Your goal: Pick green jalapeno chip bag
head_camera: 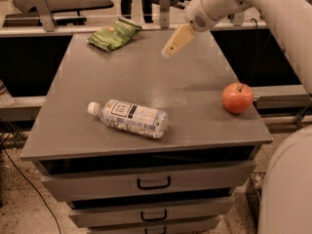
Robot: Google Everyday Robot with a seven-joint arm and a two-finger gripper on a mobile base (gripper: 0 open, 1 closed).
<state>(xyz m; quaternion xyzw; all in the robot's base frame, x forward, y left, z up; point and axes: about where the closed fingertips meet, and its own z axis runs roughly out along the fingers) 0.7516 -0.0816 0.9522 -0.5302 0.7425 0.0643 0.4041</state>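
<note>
The green jalapeno chip bag [113,33] lies flat at the far left corner of the grey cabinet top [146,77]. My gripper [169,51] hangs above the far middle of the top, to the right of the bag and well apart from it. Its pale fingers point down and to the left. Nothing shows in them.
A clear water bottle [129,117] with a white label lies on its side near the front left. A red apple [238,97] sits at the right edge. Drawers [153,183] face forward below. Benches and rails stand behind the cabinet.
</note>
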